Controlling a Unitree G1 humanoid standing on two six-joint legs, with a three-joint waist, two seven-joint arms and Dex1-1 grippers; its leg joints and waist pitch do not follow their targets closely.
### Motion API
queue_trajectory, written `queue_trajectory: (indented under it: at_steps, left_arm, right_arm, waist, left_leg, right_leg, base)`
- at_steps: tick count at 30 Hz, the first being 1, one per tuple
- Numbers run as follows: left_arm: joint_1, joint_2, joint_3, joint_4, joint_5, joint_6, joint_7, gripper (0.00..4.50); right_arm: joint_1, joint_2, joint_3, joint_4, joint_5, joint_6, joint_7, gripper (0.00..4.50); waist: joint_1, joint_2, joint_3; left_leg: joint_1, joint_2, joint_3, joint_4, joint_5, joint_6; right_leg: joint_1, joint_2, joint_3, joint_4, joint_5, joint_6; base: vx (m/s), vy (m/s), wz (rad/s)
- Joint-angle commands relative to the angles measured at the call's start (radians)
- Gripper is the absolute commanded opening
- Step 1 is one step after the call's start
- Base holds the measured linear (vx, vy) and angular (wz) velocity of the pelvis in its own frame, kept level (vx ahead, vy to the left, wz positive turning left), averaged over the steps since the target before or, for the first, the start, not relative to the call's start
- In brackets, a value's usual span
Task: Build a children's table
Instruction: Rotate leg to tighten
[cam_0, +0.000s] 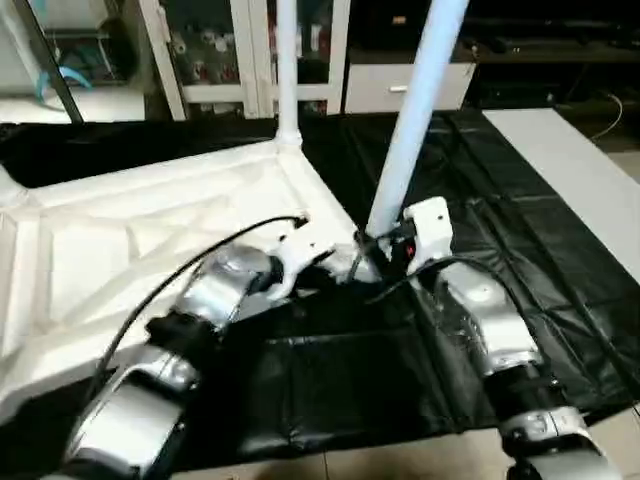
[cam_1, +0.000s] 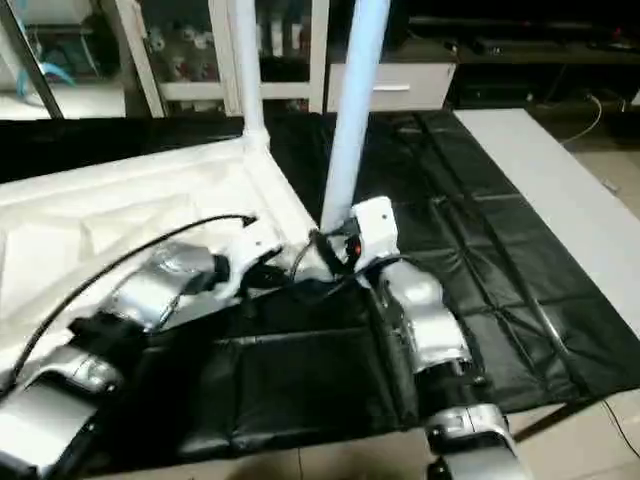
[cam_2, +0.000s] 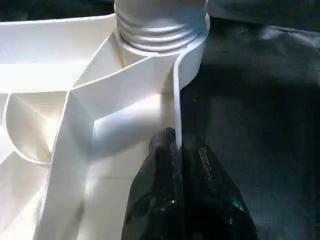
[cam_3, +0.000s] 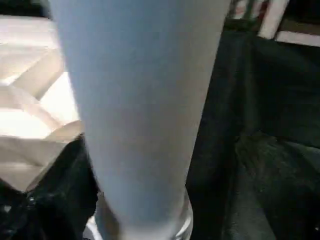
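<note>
**upside-down tabletop on the bench, two legs up at its corners**

so the white square tabletop (cam_0: 150, 240) is lying ribbed side up on the black-covered bench (cam_0: 520, 210), and i'll place everything off that top.

- far corner of the top: one white leg (cam_0: 286, 60) stands upright in its round socket (cam_0: 288, 138).
- near corner, the one closest to the right arm: a second leg (cam_0: 415, 110) rises from the corner with a lean away from the top, its upper end going out of view. in the left wrist view you can see its threaded end (cam_2: 160, 25) sitting in the corner socket (cam_2: 192, 60), a few thread rings showing above the socket rim.
- left jaws (cam_2: 179, 150): pinched closed on the thin outer edge wall (cam_2: 176, 100) of the top, just beside that near corner socket. the black fingers (cam_2: 210, 190) sit either side of the wall with no gap showing.
- right jaws (cam_0: 375, 262): down at the base of the leaning leg, right by the near corner. the leg's shaft is very close in front of the right wrist camera, and these jaws are spread apart around it, not gripping it.

beyond the top's far edge there's a white cabinet with glass doors (cam_0: 250, 50) behind the bench.
</note>
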Motion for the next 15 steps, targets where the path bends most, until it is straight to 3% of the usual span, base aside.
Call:
queue_trajectory:
  at_steps: [1, 2, 4, 5, 6, 10, 11, 15]
  left_arm:
    - [0.047, 0.02, -0.057, 0.019, 0.011, 0.033, -0.071, 0.0]
    - [0.078, 0.054, -0.108, -0.053, -0.007, 0.031, -0.194, 0.0]
    - [0.088, 0.063, -0.123, -0.081, -0.016, 0.042, -0.23, 0.0]
    - [0.095, 0.068, -0.135, -0.102, -0.021, 0.053, -0.254, 0.0]
    - [0.096, 0.069, -0.138, -0.108, -0.022, 0.056, -0.258, 0.0]
    - [0.104, 0.072, -0.143, -0.127, -0.009, 0.062, -0.26, 0.0]
    - [0.104, 0.072, -0.143, -0.127, -0.009, 0.062, -0.26, 0.0]
    - [0.106, 0.076, -0.143, -0.14, -0.005, 0.071, -0.261, 0.0]
  right_arm:
    - [-0.015, -0.035, 0.004, 0.02, -0.001, 0.01, 0.052, 4.47]
    - [-0.006, -0.099, 0.054, 0.015, 0.025, -0.013, 0.266, 4.47]
    - [0.004, -0.122, 0.075, 0.0, 0.032, -0.021, 0.34, 4.47]
    - [0.017, -0.146, 0.098, -0.012, 0.04, -0.024, 0.419, 4.47]
    - [0.023, -0.157, 0.108, -0.015, 0.04, -0.022, 0.448, 4.47]
    - [0.03, -0.177, 0.13, -0.014, 0.049, -0.005, 0.508, 4.47]
    - [0.03, -0.177, 0.13, -0.014, 0.049, -0.005, 0.508, 4.47]
    - [0.027, -0.177, 0.132, -0.006, 0.05, -0.006, 0.535, 4.14]
  waist:
    - [0.005, 0.0, -0.062]
    - [0.006, -0.002, -0.064]
    - [0.006, 0.0, -0.059]
    - [0.011, 0.0, -0.063]
    - [0.015, -0.006, -0.058]
    - [0.019, 0.003, -0.055]
    - [0.017, -0.001, -0.056]
    - [0.018, -0.006, -0.06]
  left_leg:
    - [-0.002, 0.018, 0.004, -0.061, -0.161, 0.057]
    - [0.0, 0.019, 0.004, -0.06, -0.173, 0.065]
    - [-0.003, 0.022, 0.007, -0.059, -0.175, 0.079]
    - [0.003, 0.024, 0.006, -0.058, -0.178, 0.085]
    - [0.001, 0.024, 0.007, -0.058, -0.175, 0.092]
    - [0.007, 0.025, 0.005, -0.064, -0.231, 0.059]
    - [0.005, 0.025, 0.005, -0.065, -0.237, 0.051]
    - [0.003, 0.024, 0.004, -0.063, -0.203, 0.053]
  right_leg:
    - [0.058, -0.037, 0.027, -0.046, -0.118, -0.266]
    - [0.059, -0.038, 0.026, -0.044, -0.109, -0.276]
    - [0.058, -0.039, 0.028, -0.043, -0.089, -0.289]
    - [0.058, -0.04, 0.027, -0.042, -0.09, -0.294]
    - [0.058, -0.04, 0.027, -0.043, -0.106, -0.295]
    - [0.053, -0.042, 0.028, -0.054, -0.215, -0.269]
    - [0.054, -0.042, 0.027, -0.055, -0.227, -0.262]
    - [0.055, -0.042, 0.028, -0.05, -0.196, -0.258]
  base:
    - [0.0, 0.0, 0.0]
    - [0.0, 0.0, 0.0]
    - [0.0, 0.0, 0.0]
    - [0.0, 0.0, 0.0]
    - [0.0, 0.0, 0.0]
    - [0.0, 0.0, 0.0]
    - [0.0, 0.0, 0.0]
    - [0.0, 0.0, 0.0]
